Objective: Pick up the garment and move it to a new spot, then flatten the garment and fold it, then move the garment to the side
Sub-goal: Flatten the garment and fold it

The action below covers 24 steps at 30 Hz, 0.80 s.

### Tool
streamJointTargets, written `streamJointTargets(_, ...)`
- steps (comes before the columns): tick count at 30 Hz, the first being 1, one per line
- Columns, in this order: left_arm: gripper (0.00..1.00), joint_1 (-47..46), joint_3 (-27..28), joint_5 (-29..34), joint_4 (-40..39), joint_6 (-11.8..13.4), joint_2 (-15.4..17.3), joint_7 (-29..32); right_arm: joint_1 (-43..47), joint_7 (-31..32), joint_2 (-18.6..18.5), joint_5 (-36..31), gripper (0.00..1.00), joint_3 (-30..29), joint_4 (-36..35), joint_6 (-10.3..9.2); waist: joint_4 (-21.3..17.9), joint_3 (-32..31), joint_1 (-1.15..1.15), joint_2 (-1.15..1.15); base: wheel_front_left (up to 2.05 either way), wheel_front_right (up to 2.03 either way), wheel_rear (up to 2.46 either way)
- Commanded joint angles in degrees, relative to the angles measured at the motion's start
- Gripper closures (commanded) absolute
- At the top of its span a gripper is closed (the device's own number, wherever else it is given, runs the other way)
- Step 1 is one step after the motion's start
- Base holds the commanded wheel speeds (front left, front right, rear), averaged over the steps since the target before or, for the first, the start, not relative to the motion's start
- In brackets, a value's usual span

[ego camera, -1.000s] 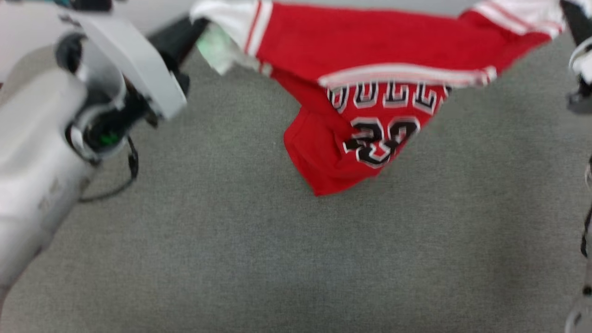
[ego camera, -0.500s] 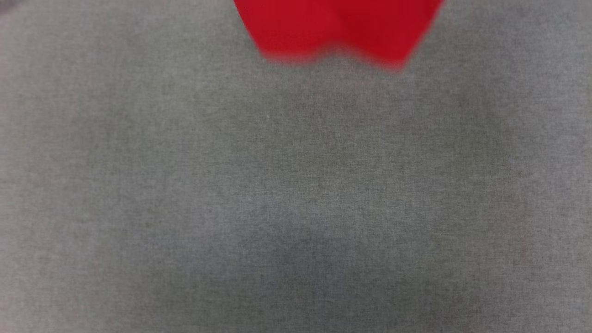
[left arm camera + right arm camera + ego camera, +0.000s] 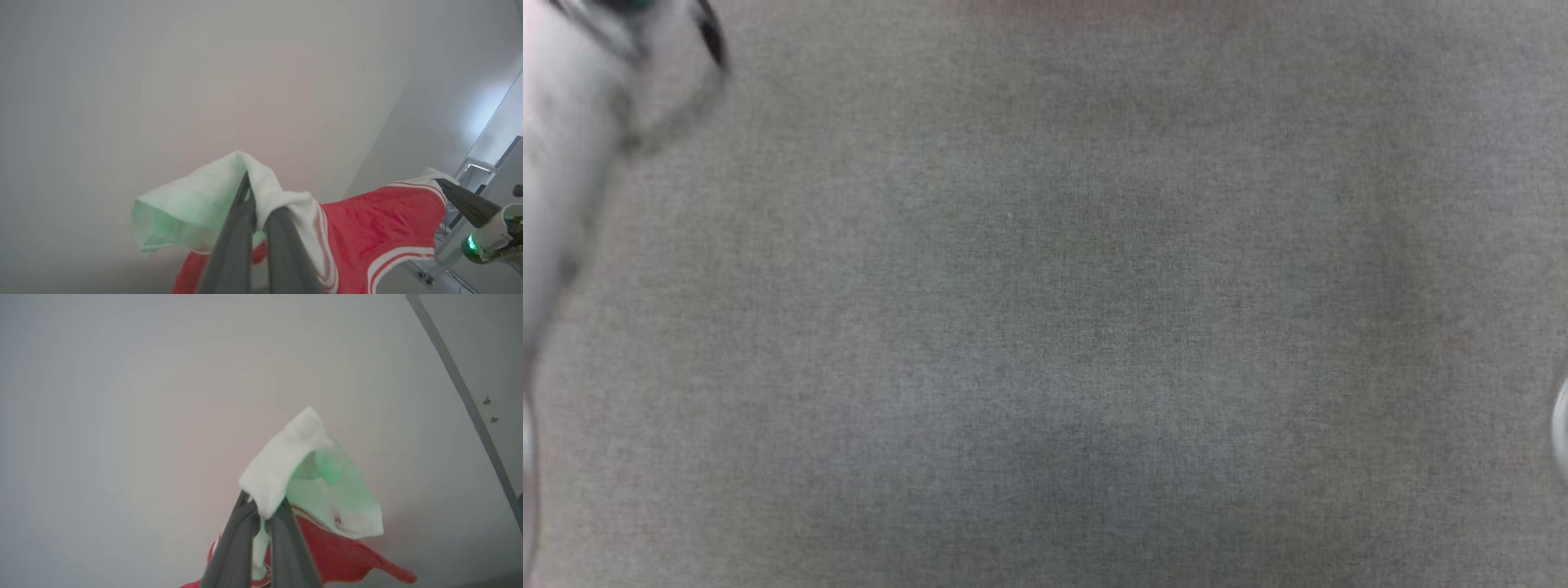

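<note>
Both arms are up high and the garment (image 3: 380, 228) is off the grey surface (image 3: 1045, 327), strung in the air between the two grippers.

On the left wrist camera, the left gripper (image 3: 257, 204) points up toward a plain pale wall (image 3: 204, 81). Its two dark fingers are pressed together and pinch a white sleeve (image 3: 282, 196). The cloth bunches over the fingertips and spills to both sides. The loose flap on one side is tinted pale green. From the pinch, the striped trim and then the red body run off to the side and slightly down, pulled into a broad band.

At the far end of that band is the right gripper (image 3: 443, 183). Its dark fingers taper to a point, buried in the other white cuff, and a green light (image 3: 470, 241) glows on the wrist behind it.

The right wrist camera confirms it. Those fingers are clamped tight on a fold of white fabric that stands up above the tips like a little peak. A green-tinted flap sits just beside it, and red cloth droops below and behind the fingers. This arm also aims upward at the wall.

From the head camera, looking down, a pale forearm (image 3: 564, 163) is blurred in the upper left corner above the surface. The lettering and number on the jersey can't be made out from any angle.
</note>
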Motion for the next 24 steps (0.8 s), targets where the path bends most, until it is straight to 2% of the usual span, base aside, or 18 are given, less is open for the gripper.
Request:
streamJointTargets(1, 1.0, 3.1, -0.6, -0.8, -1.6, -0.1, 0.7, -0.2, 3.2, 1.1, -0.8, 1.0, 1.0, 1.1, -1.5, -0.06, 0.6, -0.9, 0.0, 0.0, 0.0, 0.0, 0.0)
streamJointTargets(4, 1.0, 11.6, -1.4, -3.8, -8.4, -0.1, 3.3, -1.5, 14.1, 4.5, -2.0, 3.5, 1.0, 4.6, -8.4, -0.06, 0.9, -2.3, 0.0, 0.0, 0.0, 0.0, 0.0)
streamJointTargets(7, 1.0, 20.4, -2.7, -5.5, -14.8, -0.1, 5.5, -3.0, 25.6, 7.6, -3.4, 6.3, 1.0, 5.8, -16.1, -0.06, 1.3, -4.0, 0.0, 0.0, 0.0, 0.0, 0.0)
streamJointTargets(10, 1.0, 28.2, -4.0, -5.5, -19.8, -0.1, 7.8, -4.2, 36.2, 10.4, -3.9, 7.9, 1.0, 5.2, -23.4, -0.06, 1.3, -5.7, 0.0, 0.0, 0.0, 0.0, 0.0)
streamJointTargets(16, 1.0, 41.3, -4.2, -3.8, -24.9, -0.1, 10.1, -5.1, 52.7, 16.5, -2.8, 9.4, 1.0, 1.5, -36.1, -0.06, 1.7, -8.4, 0.0, 0.0, 0.0, 0.0, 0.0)
streamJointTargets(24, 1.0, 57.4, 4.1, -1.3, -31.7, 0.0, 11.2, -5.2, 66.7, 23.1, 0.1, 8.7, 1.0, -2.1, -50.4, -0.06, 1.2, -10.5, 0.0, 0.0, 0.0, 0.0, 0.0)
